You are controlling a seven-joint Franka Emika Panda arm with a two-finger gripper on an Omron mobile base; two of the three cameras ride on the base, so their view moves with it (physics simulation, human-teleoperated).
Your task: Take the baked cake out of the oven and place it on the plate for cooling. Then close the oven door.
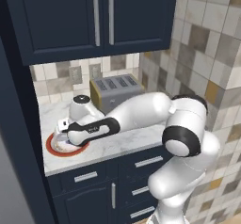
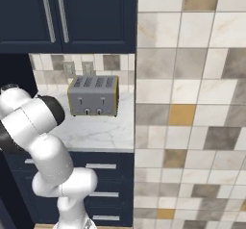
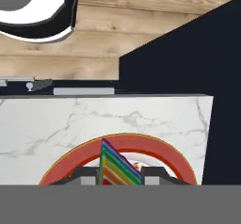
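End effector (image 1: pixel 62 132) is clamped narrow on the rainbow-layered wedge of cake (image 3: pixel 115 165), held between the two fingertips (image 3: pixel 84 177) in the hand view. It hangs low over the round plate with a red-orange rim and pale centre (image 1: pixel 52 148), which sits on the white marble counter (image 1: pixel 117 143) directly under the end effector. I cannot tell whether the cake's underside is touching the plate.

Behind the end effector stands a silver four-slot toaster (image 1: pixel 115 91); it is near the arm's wrist.

Step in hand, as judged: setting the cake down for cooling. To do it well, lower straight down until the wedge bears on the plate's pale centre, not the rim, then part the fingertips gently so the slice does not tip. Lift vertically afterwards. Oven door closing appears left to do.
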